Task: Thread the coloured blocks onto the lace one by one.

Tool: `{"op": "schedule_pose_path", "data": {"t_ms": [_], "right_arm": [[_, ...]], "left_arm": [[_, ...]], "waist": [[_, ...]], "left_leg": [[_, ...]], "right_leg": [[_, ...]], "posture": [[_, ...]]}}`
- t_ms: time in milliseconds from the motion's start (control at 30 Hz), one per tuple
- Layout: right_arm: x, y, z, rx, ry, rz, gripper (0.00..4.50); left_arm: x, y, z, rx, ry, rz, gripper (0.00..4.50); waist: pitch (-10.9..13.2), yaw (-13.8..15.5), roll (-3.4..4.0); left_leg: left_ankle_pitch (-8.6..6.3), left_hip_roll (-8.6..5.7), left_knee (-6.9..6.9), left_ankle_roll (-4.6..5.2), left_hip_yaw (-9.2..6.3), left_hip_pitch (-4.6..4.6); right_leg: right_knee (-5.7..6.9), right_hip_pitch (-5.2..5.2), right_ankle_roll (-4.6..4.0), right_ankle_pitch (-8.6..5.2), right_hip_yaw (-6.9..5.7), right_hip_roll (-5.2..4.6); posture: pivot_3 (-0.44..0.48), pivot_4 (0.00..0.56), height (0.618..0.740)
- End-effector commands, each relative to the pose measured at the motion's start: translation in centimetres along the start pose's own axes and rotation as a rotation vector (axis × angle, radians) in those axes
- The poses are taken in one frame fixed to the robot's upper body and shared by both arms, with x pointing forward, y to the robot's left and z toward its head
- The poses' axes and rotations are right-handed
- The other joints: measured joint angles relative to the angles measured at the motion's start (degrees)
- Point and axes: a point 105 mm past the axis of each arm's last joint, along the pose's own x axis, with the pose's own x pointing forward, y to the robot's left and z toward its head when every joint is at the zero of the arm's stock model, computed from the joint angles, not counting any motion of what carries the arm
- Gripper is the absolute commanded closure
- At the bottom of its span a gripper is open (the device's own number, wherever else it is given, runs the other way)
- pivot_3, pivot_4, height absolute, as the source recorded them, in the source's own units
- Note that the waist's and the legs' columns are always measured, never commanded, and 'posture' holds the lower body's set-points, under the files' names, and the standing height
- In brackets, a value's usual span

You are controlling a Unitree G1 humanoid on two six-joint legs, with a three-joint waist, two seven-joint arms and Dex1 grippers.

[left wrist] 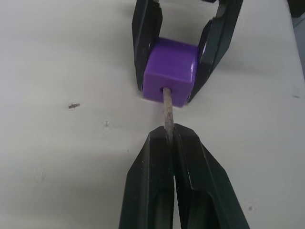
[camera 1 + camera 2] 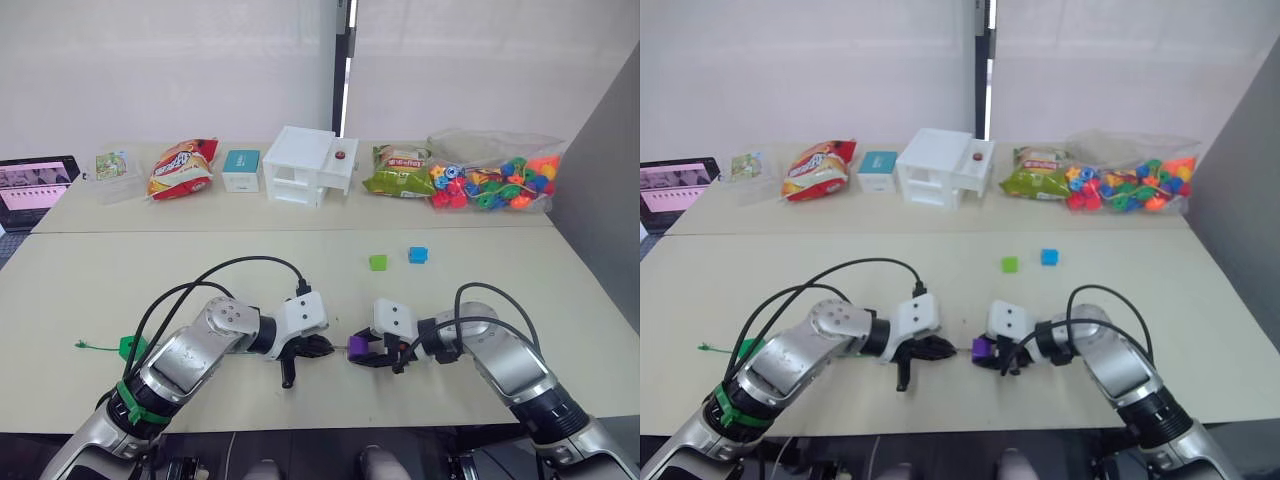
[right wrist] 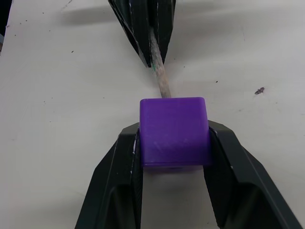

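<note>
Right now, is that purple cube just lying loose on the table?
No, the purple cube is clamped between the right gripper jaws, with the lace's pale tip entering its hole.

Two blocks [image 2: 397, 259] lie on the table [image 2: 560, 300] behind both tools.

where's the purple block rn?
Purple plastic cube sits near the table's front edge, clamped in the right gripper, with the lace's pale tip entering its hole.
</note>
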Motion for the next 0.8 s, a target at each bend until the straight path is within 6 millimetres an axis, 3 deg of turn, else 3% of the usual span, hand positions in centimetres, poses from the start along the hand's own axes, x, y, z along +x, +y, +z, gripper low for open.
{"op": "schedule_pose_path", "data": {"t_ms": [33,467,633,800], "right_arm": [[0.3,0.6,1.0,-0.037,-0.015,0.035,3.30],[0.5,1.0,1.5,-0.043,-0.014,0.047,3.30],[0.3,1.0,1.6,-0.045,-0.017,0.044,3.30],[0.5,1.3,2.1,-0.051,-0.033,0.051,3.30]], "left_arm": [[0.4,-0.3,1.3,0.049,-0.029,-0.013,4.50],[2.1,-0.3,2.1,0.070,-0.069,-0.062,4.50],[1.9,-0.2,1.4,0.066,-0.062,-0.068,4.50],[3.6,-0.5,0.7,0.093,-0.055,-0.098,4.50]], "waist": [[0.0,0.1,0.00],[0.0,0.0,0.00],[0.0,0.1,0.00],[0.0,0.2,0.00]], "left_leg": [[0.00,0.00,0.00,0.00,0.00,0.00],[0.00,-0.01,0.02,0.00,-0.01,-0.01],[0.00,-0.01,0.03,0.00,-0.01,-0.01],[0.00,-0.02,0.03,0.00,-0.01,0.00]], "right_leg": [[0.00,0.00,0.00,0.00,0.00,0.00],[0.00,0.00,0.00,0.00,0.00,0.00],[0.00,0.01,0.00,0.00,0.00,-0.01],[-0.01,0.02,0.00,0.00,0.00,-0.01]], "posture": [[0.000,0.150,0.740],[0.000,0.150,0.740],[0.000,0.150,0.740],[0.000,0.150,0.740]]}}
